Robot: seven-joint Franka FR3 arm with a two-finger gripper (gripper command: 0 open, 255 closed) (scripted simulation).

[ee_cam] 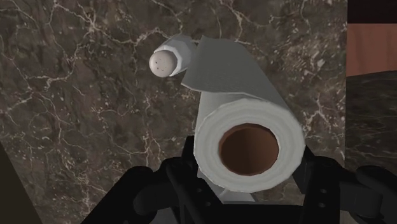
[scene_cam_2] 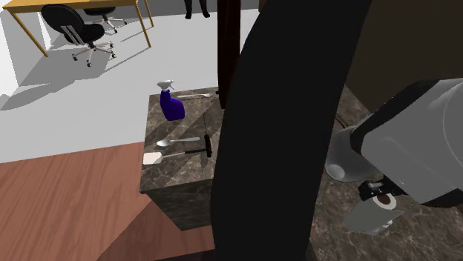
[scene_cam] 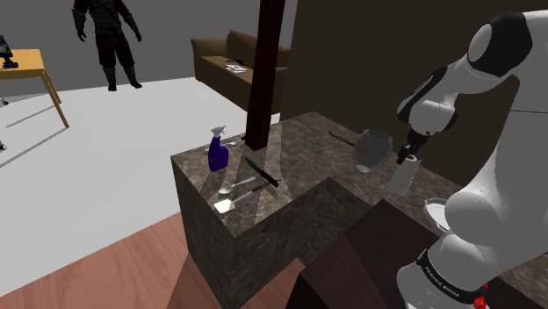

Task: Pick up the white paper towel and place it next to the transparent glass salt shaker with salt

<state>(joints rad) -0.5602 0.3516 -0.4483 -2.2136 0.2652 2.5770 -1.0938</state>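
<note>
A white paper towel roll (ee_cam: pixel 236 76) with a brown core stands upright between my black fingers (ee_cam: pixel 191 167), which clasp its upper end from both sides. My gripper (ee_cam: pixel 249 181) is shut on it. Just beyond the roll on the dark marble counter (ee_cam: pixel 76 108) stands the salt shaker (ee_cam: pixel 169 60), seen from above by its speckled cap, close to the roll's side. In the shoulder view my gripper (scene_cam: pixel 410 154) holds the paper towel roll (scene_cam: pixel 404 176) beside a grey pot. The second exterior view shows the paper towel roll (scene_cam_2: pixel 373 217) under the arm.
A grey pot (scene_cam: pixel 372 149) lies close to the roll. At the counter's far end are a blue spray bottle (scene_cam: pixel 218 154), a knife (scene_cam: pixel 262 172), a spoon (scene_cam: pixel 235 186) and a spatula (scene_cam: pixel 226 204). A dark pillar (scene_cam: pixel 263 70) rises from the counter. A white bowl (scene_cam: pixel 436 213) sits near the stand.
</note>
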